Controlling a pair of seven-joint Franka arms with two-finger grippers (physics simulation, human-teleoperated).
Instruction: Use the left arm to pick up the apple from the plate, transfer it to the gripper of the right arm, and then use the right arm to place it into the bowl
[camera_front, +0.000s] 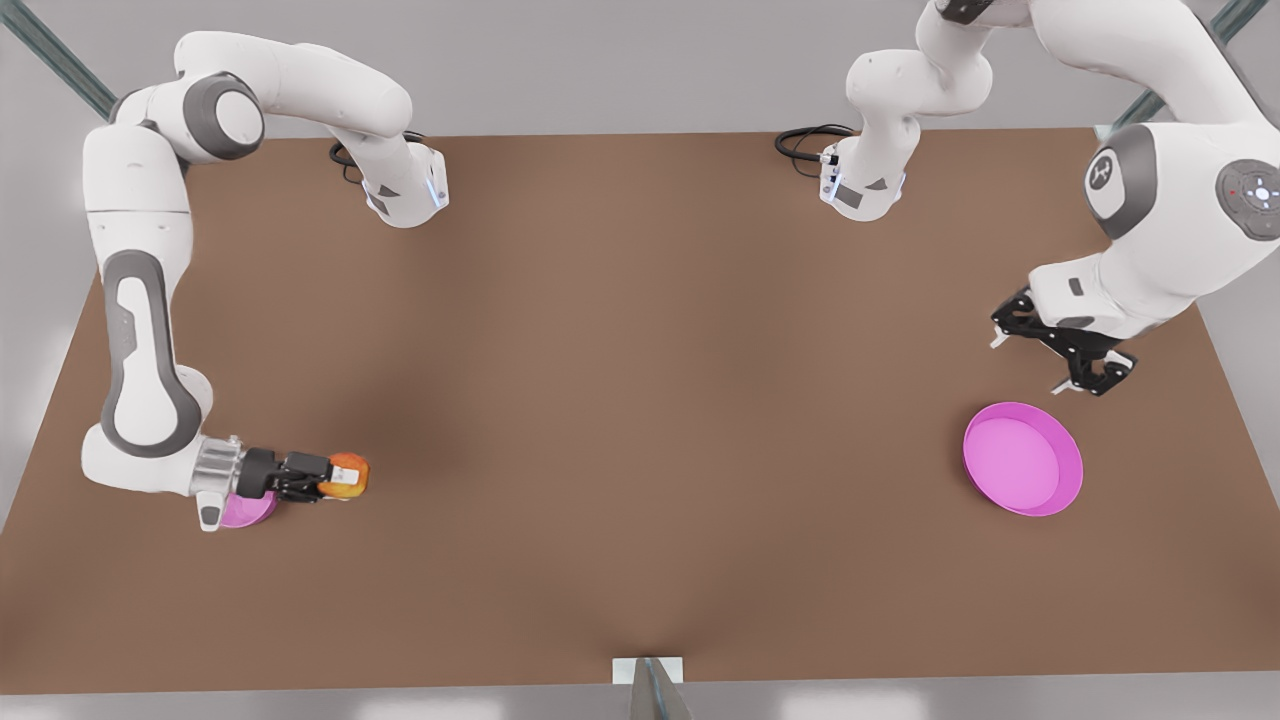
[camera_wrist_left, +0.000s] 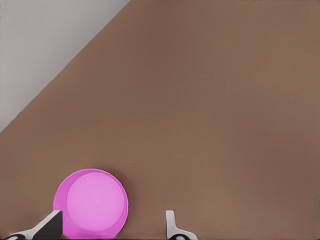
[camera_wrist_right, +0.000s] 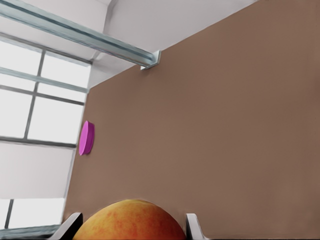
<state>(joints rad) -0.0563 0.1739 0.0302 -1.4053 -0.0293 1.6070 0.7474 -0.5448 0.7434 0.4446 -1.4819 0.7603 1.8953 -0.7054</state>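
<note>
Right gripper (camera_front: 335, 478) at the front view's left, lying level and clenched on the apple (camera_front: 350, 474). The right wrist view agrees: apple (camera_wrist_right: 130, 221) wedged between the two white fingertips (camera_wrist_right: 193, 226), gripper (camera_wrist_right: 130, 231) tight around it. The apple is red-orange with a yellowish patch. Bowl (camera_front: 246, 509) is small, pink, partly under that gripper's wrist. The apple sits just beside the bowl toward the table's middle, not inside it (height over the table can't be judged).

Left gripper (camera_front: 1030, 365) at the front view's right, released, fingers spread, holding nothing, near the plate (camera_front: 1022, 458) but apart from it. In the left wrist view the plate (camera_wrist_left: 95, 200) shows bare between and beyond the parted fingertips (camera_wrist_left: 172, 224), gripper (camera_wrist_left: 111, 228) spread wide.

Plate and bowl are well apart, at opposite ends of the brown table (camera_front: 640, 400). From the right wrist view the plate (camera_wrist_right: 86, 138) appears edge-on, far off at the table's edge.

Markings: a small white emblem (camera_front: 1102, 172) on a grey joint cover of the left arm, too small to read as letters; no other writing legible.
</note>
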